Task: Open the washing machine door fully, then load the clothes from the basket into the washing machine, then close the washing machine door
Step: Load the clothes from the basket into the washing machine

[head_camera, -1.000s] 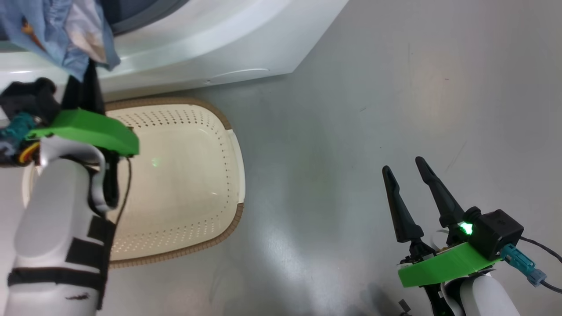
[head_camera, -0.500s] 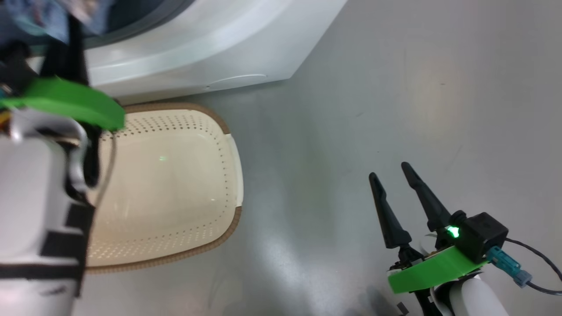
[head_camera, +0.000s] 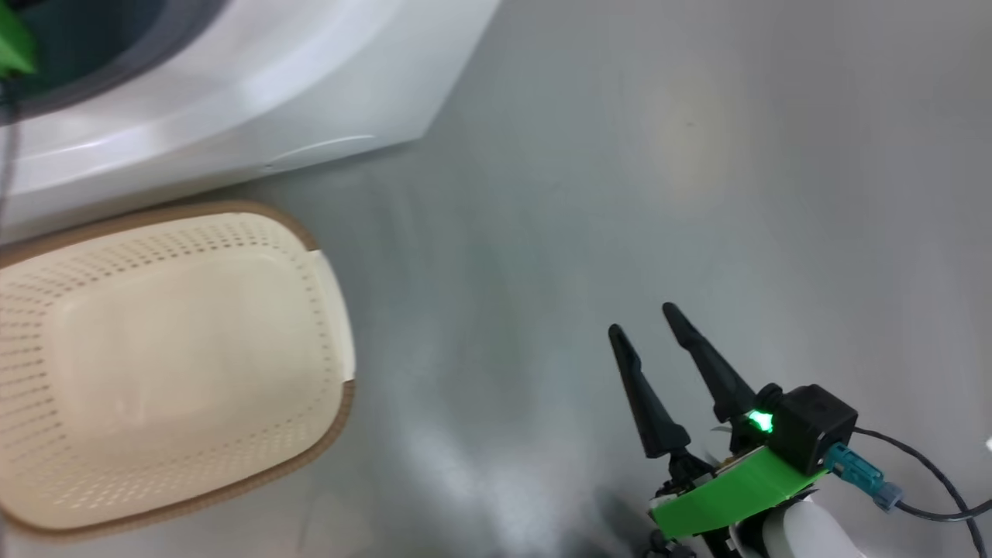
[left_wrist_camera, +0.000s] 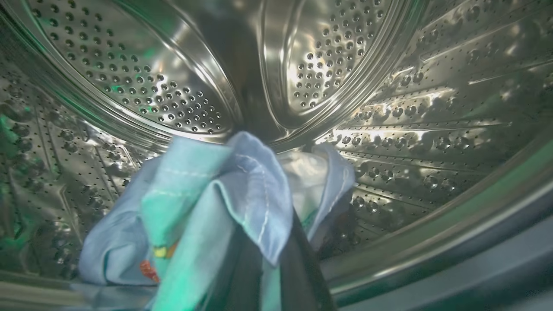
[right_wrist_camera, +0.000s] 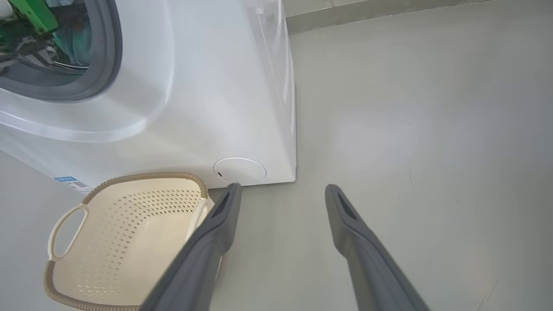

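Left hand [left_wrist_camera: 270,259] in drum [left_wrist_camera: 173,95], clenched on clothes [left_wrist_camera: 207,207]; right hand [head_camera: 643,318] released, over floor [head_camera: 620,155].

Left wrist view: light-blue cloth with small orange motifs bunches over the two dark fingers, with a paler fold behind the blue and perforated steel wall on every side. Head view, upper left: white washer [head_camera: 232,101]; the right wrist view shows its grey gasket [right_wrist_camera: 108,65] ringing the opening, with blue cloth visible inside. Lower left: basket [head_camera: 155,364] stands on the floor just beside the washer's base, cream perforated, brown rim, white side handle. Lower right: right hand well apart from the basket, fingers parted with nothing between them, tips pointing toward the washer's lower corner.
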Available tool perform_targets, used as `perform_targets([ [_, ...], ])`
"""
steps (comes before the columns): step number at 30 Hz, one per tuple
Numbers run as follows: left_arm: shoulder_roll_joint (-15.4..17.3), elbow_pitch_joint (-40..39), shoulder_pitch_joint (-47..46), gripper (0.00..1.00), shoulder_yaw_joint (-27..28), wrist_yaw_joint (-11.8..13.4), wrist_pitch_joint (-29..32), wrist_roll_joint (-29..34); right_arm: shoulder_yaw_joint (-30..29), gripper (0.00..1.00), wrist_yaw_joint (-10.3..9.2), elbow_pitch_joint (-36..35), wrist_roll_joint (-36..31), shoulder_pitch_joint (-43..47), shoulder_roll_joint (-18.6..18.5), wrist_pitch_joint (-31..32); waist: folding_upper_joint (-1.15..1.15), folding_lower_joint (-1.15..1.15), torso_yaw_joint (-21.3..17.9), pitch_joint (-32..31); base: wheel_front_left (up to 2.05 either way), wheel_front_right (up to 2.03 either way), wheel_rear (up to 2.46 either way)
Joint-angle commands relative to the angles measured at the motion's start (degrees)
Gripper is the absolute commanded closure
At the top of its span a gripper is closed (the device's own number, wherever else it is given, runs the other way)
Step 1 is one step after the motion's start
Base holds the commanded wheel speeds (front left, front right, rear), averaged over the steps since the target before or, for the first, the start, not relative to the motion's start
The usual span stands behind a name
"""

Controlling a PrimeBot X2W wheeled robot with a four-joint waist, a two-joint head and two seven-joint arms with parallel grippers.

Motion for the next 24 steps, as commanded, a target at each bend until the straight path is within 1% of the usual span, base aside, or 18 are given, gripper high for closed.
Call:
perform_targets([
  [1,3.1,-0.1,-1.7,1.0,1.0,0.2,-0.2,0.5,1.6,0.0,0.16,-1.0,0.6,1.9,-0.2,-0.3,0.0,0.0,-2.7,1.5,0.0,0.0,0.0],
  [6,6.8,7.0,-7.7,1.0,-0.2,-0.6,-0.4,2.6,3.0,0.0,0.16,-1.0,1.3,2.6,-0.2,-0.3,0.0,0.0,-5.3,3.0,0.0,0.0,0.0],
  [11,9.3,12.7,-13.2,1.0,-0.6,-0.9,-0.6,3.4,4.1,0.0,0.16,-1.2,1.7,3.1,-0.2,-0.3,0.0,0.0,-6.8,4.2,0.0,0.0,0.0],
  [14,10.2,14.3,-16.5,1.0,-0.8,-0.4,-2.2,3.9,4.3,0.0,0.16,-1.4,1.9,3.1,-0.2,-0.3,0.0,0.0,-7.1,4.9,0.0,0.0,0.0],
  [18,10.7,15.1,-19.9,1.0,-0.7,1.3,-5.8,4.4,4.2,0.0,0.16,-1.7,2.3,3.0,-0.2,-0.3,0.0,0.0,-7.0,5.6,0.0,0.0,0.0],
  [20,10.8,16.5,-20.5,1.0,-1.3,1.6,-5.7,4.9,4.2,0.0,0.16,-1.6,2.3,3.0,-0.2,-0.3,0.0,0.0,-6.9,5.7,0.0,0.0,0.0],
  [21,10.7,17.6,-20.7,0.96,-1.8,1.4,-5.0,5.2,4.2,0.0,0.16,-1.6,2.3,3.0,-0.2,-0.3,0.0,0.0,-6.8,5.6,0.0,0.0,0.0],
  [23,10.7,19.6,-20.8,0.75,-2.6,1.3,-3.6,5.7,4.2,0.0,0.16,-1.4,2.3,3.0,-0.2,-0.3,0.0,0.0,-6.6,5.5,0.0,0.0,0.0],
  [24,10.7,20.5,-20.9,0.67,-2.8,1.2,-3.0,5.7,4.3,0.0,0.16,-1.3,2.2,2.9,-0.2,-0.3,0.0,0.0,-6.5,5.5,0.0,0.0,0.0],
])
